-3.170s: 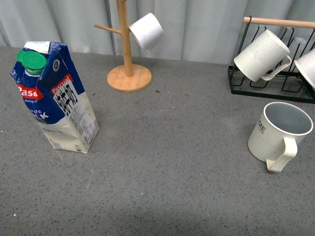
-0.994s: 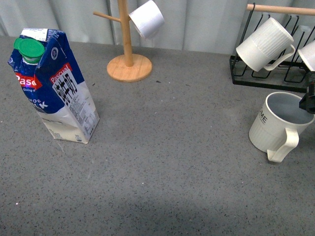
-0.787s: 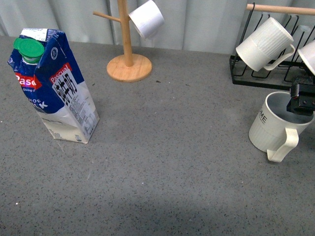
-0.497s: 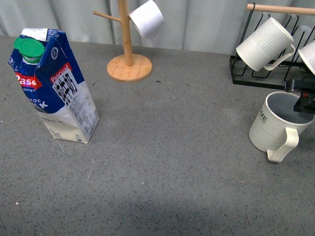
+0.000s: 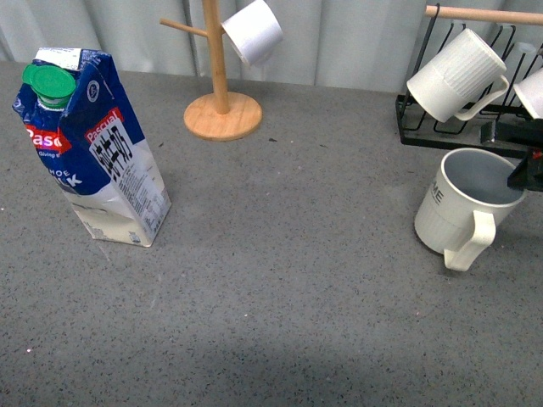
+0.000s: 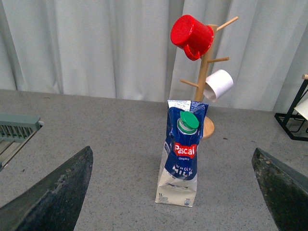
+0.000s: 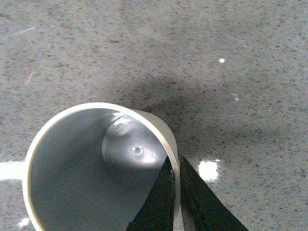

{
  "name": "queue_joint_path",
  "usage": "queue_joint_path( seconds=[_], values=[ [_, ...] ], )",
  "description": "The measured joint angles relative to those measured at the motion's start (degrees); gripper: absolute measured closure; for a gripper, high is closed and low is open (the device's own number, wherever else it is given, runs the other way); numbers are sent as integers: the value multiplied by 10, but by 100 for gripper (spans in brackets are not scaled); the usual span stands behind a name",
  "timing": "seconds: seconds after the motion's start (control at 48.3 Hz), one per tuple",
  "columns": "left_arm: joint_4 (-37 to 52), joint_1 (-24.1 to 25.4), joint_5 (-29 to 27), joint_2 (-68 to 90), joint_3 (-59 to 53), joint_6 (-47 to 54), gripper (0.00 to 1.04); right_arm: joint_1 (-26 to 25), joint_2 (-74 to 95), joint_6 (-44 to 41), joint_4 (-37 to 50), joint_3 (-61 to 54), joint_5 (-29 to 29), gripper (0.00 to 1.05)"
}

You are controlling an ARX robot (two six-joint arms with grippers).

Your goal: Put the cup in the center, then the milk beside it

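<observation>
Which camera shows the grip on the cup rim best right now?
Right wrist view: the right end effector is shut on the cup rim, one finger inside, one outside. Front view shows the whole cup and handle, the end effector mostly cut off. Left wrist view misses it.

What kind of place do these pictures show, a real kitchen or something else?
Probably a staged kitchen counter in a lab: a grey speckled table, a wooden mug tree, a black wire rack holding mugs, and a plain curtain behind.
</observation>
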Motion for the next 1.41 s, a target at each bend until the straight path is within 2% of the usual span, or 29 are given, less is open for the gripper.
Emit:
queue_joint_path(
  seconds=[0.124, 0.435, 0.891, 1.202, 1.326, 1.409],
  values=[
    [0, 0, 0, 0, 0, 0, 7, 40, -10, 16, -10, 23, -17, 103],
    [0, 0, 0, 0, 0, 0, 7, 161, 42, 41, -1, 85, -14, 103],
    [0, 0, 0, 0, 0, 0, 7, 201, 102, 45, -12, 135, 5, 103],
    [0, 0, 0, 0, 0, 0, 7, 192, 68, 47, 32, 110, -9, 48],
    [0, 0, 0, 0, 0, 0, 7, 178, 0, 45, 55, 77, 12, 25],
    [0, 0, 0, 0, 0, 0, 7, 169, -38, 41, 82, 52, 16, 15]
  ],
)
